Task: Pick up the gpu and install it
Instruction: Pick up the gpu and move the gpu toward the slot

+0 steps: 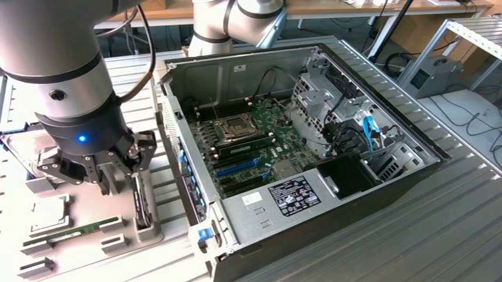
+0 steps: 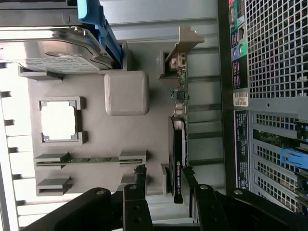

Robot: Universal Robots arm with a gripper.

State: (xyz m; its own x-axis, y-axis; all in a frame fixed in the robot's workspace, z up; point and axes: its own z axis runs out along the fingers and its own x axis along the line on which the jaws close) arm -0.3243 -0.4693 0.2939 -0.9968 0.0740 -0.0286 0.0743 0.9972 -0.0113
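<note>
Gripper gapes over the gpu lettered NVIDIA Quadro.

Exterior view: the grey robot arm hides most of the boxy silver hard drive and one end of the slim flat black gpu. Wrist view: we can read the gpu's label print, NVIDIA. The black perforated computer case is cut by the frame edge. The square processor chip is washed out white.
</note>
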